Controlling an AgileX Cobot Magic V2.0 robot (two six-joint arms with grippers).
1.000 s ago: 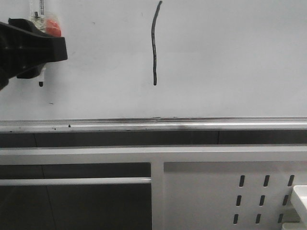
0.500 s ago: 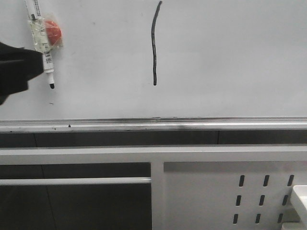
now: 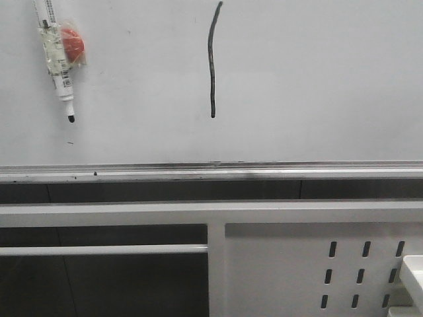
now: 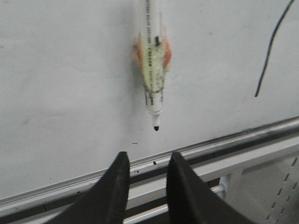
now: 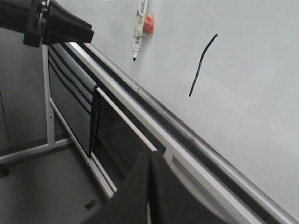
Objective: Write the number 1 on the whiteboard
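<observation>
Front view: I see the number 1 (image 3: 213, 59) on the whiteboard (image 3: 317, 79), a thin black stroke, slightly bowed, in the upper middle of the glossy, faintly smudged surface. The marker (image 3: 56, 59) hangs uncapped at upper left, stuck to the board at a red blob (image 3: 73, 44) under clear wrap, tip down. Neither arm shows here. I judge the writing done; the risk is the marker slipping off its mount and streaking the board, or dropping onto the silver rail (image 3: 211, 172) below.

Left wrist view: my left tool (image 4: 145, 161) sits off the board below the marker's tip, black tapered fingers a narrow gap apart, holding nothing. Any forward drift from here could knock the marker loose or smear the stroke.

Right wrist view: my right tool (image 5: 150, 161) has its dark fingers pressed together, empty, well away from the board. The stroke reads clean against the white. The frame under the rail is painted metal with a thin white bar; I would mind that when lowering.
</observation>
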